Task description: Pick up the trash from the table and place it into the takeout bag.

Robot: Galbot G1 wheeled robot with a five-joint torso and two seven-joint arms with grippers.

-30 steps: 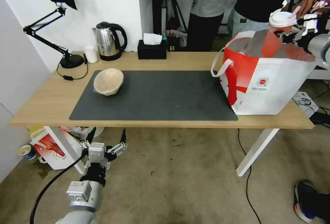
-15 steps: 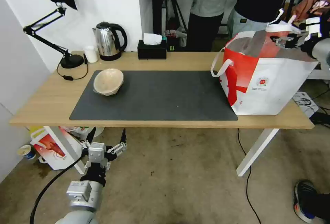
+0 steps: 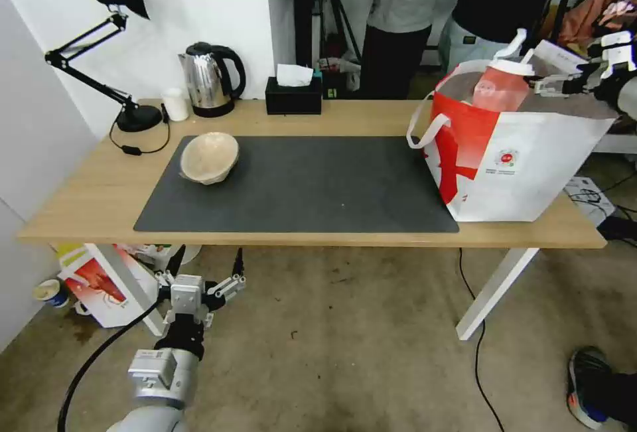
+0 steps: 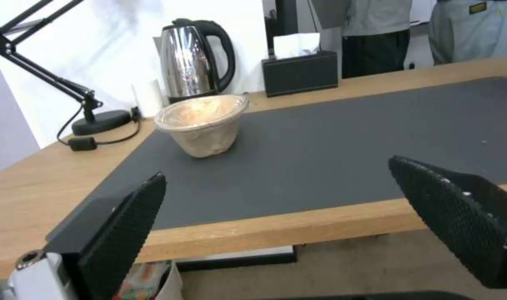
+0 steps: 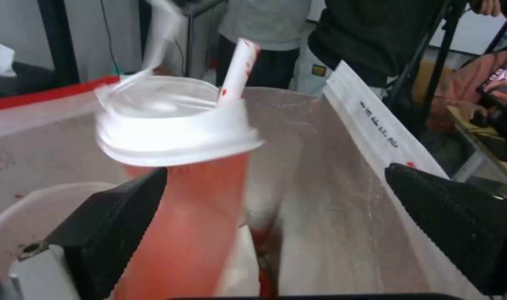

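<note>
Right wrist view puts my right hand (image 5: 275, 233) over the open mouth of the takeout bag (image 3: 531, 173), its two dark fingers (image 5: 114, 225) spread wide with nothing clamped between them. The red cup (image 5: 186, 200) with its white lid and straw stands tilted just in front of that hand, inside the silver foil lining, and I read it as released and dropping into the bag. Beside the cup's base a white curved rim (image 5: 31, 204) shows low in the bag; it may be the round bowl of scraps, though I cannot tell for sure. From the head view the cup (image 3: 499, 87) leans toward the bag's near wall with its lid level with the bag's top edge, and my right hand (image 3: 564, 83) hangs just beside it above the far rim. My left hand (image 3: 202, 273) waits low in front of the counter (image 3: 86, 213), below its edge, fingers (image 4: 126, 221) apart and empty. Well apart from the bag, at the other end of the dark mat (image 3: 318, 186), the beige fibre bowl (image 3: 209, 156) sits on the counter untouched. So by my reckoning the cup is as good as in, and the fibre bowl is what is plainly left to collect.
</note>
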